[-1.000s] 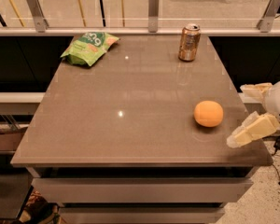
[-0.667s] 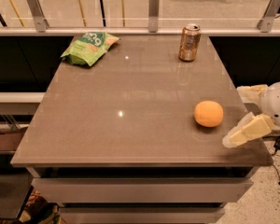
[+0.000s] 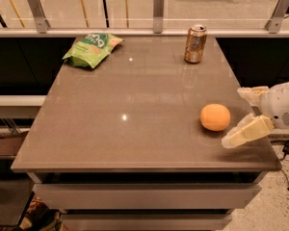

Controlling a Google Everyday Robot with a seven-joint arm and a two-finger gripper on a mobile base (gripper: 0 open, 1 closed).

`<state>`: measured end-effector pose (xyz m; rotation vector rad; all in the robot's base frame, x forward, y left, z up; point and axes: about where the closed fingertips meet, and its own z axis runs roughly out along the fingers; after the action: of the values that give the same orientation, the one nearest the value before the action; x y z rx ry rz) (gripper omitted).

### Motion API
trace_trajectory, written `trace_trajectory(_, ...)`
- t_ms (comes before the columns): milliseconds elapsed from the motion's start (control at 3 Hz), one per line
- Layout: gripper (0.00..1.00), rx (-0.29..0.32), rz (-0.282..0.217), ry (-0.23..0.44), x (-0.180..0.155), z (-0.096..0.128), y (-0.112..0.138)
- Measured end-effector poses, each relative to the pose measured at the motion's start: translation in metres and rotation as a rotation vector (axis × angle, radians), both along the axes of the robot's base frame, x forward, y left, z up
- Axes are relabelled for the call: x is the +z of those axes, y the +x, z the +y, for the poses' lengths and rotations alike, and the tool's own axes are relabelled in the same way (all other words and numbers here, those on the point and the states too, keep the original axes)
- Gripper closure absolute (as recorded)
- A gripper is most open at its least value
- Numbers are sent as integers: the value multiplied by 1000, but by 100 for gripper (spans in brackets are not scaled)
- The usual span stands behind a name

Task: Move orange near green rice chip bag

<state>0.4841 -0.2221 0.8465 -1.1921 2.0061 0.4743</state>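
The orange (image 3: 215,117) lies on the brown table (image 3: 135,129) near its right edge. The green rice chip bag (image 3: 92,48) lies at the far left corner of the table, well apart from the orange. My gripper (image 3: 233,117) reaches in from the right edge at table height, just right of the orange. It is open, with one pale finger (image 3: 253,93) behind and one finger (image 3: 245,132) in front. The orange sits at the mouth of the gripper, and neither finger touches it.
A bronze-gold drink can (image 3: 195,44) stands upright at the far right of the table. A glass railing with metal posts (image 3: 158,8) runs along the far edge. Floor and cables lie off the table's right side.
My gripper has moved a little to the left, closer to the orange. The orange, the bag and the can have not moved.
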Motion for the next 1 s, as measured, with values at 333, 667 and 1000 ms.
trace_trajectory(333,0,20,7,16,-3,7,7)
trace_trajectory(667,0,55,22,28,-7,14,12)
trace_trajectory(1000,0,87,34,34,-10,21,13)
